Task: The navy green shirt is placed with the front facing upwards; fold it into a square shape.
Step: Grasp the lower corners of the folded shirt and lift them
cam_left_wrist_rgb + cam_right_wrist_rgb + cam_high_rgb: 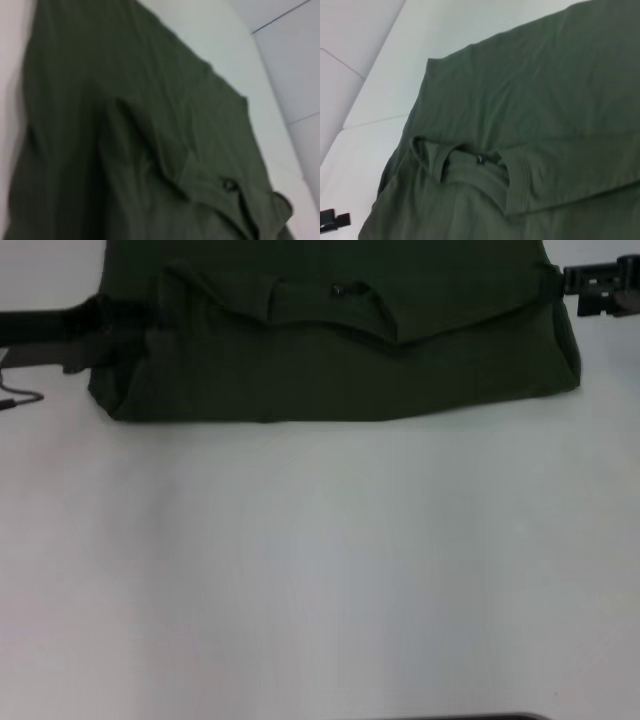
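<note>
Bare white table [320, 570] nearest me. Far across it lies the navy green shirt [340, 360], folded over, collar and neck label [337, 289] up. My left gripper [110, 325] is at its left edge, right gripper [570, 285] at its right; can't tell if they grip. Wrist views add table seams.

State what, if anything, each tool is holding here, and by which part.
It cannot be told. The left tool and right tool are each at a side edge of the folded shirt, but no grip is visible.

Near table [320, 570] bare; shirt [340, 350] spans far edge, claws apparently flanking.
</note>
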{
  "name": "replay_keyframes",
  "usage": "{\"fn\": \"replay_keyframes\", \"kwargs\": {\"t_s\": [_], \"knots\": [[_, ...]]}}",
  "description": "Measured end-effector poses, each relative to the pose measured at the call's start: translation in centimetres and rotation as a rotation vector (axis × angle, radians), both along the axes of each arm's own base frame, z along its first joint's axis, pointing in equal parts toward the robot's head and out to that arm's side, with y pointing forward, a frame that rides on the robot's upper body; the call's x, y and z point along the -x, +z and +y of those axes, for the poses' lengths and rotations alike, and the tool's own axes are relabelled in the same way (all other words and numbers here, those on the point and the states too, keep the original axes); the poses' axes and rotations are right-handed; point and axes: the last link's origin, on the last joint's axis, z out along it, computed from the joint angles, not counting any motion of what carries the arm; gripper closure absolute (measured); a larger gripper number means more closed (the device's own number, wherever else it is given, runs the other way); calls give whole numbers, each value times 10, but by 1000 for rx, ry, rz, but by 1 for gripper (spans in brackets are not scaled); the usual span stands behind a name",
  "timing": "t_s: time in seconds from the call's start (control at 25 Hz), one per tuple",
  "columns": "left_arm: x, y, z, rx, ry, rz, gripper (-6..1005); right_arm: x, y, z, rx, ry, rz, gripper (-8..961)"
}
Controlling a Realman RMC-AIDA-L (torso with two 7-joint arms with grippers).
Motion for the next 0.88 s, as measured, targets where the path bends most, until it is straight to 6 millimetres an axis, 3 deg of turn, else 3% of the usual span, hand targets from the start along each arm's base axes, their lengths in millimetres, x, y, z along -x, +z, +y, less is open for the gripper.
{"fn": "replay_keyframes", "kwargs": {"t_s": [0.32,0.88], "knots": [[15,-7,0,-24,15,91,353,-8,-9,-15,43,-13,25,28],[31,-10,3,-40,44,223,353,-9,-11,-17,51,-16,33,28]]}}
